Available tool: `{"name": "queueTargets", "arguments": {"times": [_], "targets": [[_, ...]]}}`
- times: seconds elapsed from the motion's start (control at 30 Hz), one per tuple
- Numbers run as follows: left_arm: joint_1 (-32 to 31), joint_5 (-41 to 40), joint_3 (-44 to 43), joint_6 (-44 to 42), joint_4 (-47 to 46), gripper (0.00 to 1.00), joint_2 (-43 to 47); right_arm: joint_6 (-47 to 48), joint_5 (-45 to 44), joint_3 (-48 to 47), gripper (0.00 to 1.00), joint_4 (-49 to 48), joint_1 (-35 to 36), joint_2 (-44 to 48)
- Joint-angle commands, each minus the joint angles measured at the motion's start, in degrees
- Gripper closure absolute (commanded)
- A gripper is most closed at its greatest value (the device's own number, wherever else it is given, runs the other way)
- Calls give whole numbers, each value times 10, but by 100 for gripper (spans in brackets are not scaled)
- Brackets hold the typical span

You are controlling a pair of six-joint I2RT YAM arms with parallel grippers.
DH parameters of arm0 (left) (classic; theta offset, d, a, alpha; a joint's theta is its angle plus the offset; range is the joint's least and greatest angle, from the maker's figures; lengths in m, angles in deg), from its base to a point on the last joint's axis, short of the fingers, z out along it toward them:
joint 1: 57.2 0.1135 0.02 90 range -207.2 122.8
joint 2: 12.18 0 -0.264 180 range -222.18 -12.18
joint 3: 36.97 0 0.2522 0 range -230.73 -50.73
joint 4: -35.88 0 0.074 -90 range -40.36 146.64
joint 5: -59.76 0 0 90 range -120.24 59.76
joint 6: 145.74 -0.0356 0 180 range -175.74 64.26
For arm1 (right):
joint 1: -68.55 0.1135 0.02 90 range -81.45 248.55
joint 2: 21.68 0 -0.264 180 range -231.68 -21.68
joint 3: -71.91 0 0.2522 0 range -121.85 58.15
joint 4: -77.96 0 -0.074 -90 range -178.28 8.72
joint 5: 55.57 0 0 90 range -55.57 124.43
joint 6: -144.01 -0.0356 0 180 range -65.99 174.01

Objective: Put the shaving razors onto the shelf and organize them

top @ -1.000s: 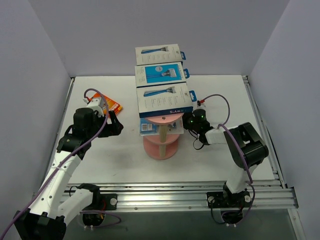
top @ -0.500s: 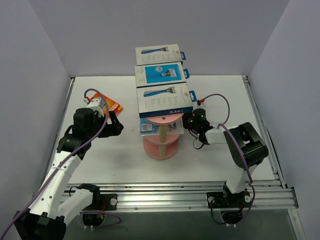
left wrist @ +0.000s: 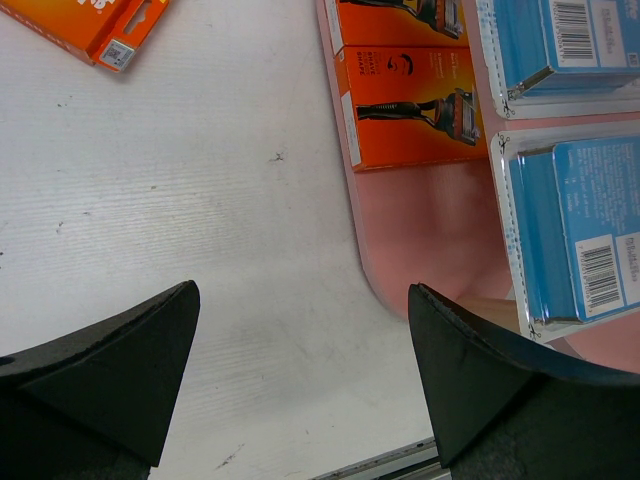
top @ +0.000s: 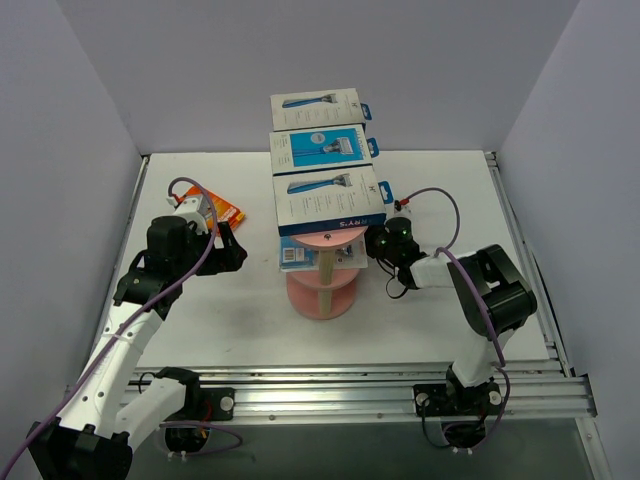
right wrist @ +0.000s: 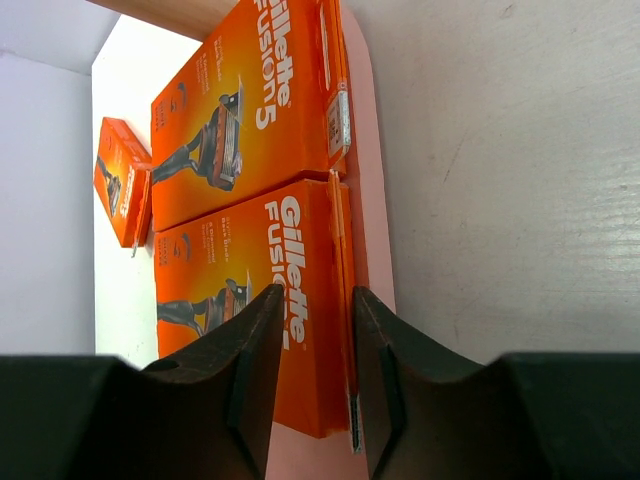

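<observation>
The pink shelf (top: 322,296) holds three white-and-blue razor boxes (top: 330,200) in a row on its top tier. A clear blister pack with a blue insert (top: 295,257) lies on a tier below. My right gripper (top: 372,243) is at the shelf's right side. In the right wrist view two orange razor packs (right wrist: 220,260) lie side by side on a pink tier (right wrist: 365,220), and my right gripper (right wrist: 318,295) is open, its jaws slightly apart astride the nearer pack's thin edge. My left gripper (top: 232,250) hangs wide open and empty left of the shelf. Another orange pack (top: 228,211) lies on the table behind it.
The left wrist view shows the pink tier (left wrist: 420,240) with orange packs (left wrist: 415,105) on it and blue blister packs (left wrist: 590,235) on the tier above. White walls close in the table on three sides. A metal rail (top: 380,385) runs along the near edge.
My right gripper's jaws have parted a little around the orange pack's edge. Neither arm has visibly moved, and the left gripper stays wide open.
</observation>
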Motion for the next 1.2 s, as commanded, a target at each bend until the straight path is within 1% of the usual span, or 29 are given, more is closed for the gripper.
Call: {"name": "queueTargets", "arguments": {"times": [0.0,0.53,0.9,1.07,1.17], "targets": [[1,6,-3,-3,-31,6,8,0,-7,-16,69,-16,-4,5],[2,3,-2,-4,-31,6,8,-1,-6,3,55,-3,-21,36],[10,-2,-1,-4,-30,6,2,14,16,56,52,45,-82,146],[13,-16,-2,-5,-27,6,-5,21,27,112,52,54,-103,194],[15,-29,-5,-6,-21,6,-18,27,38,139,52,53,-114,206]]}}
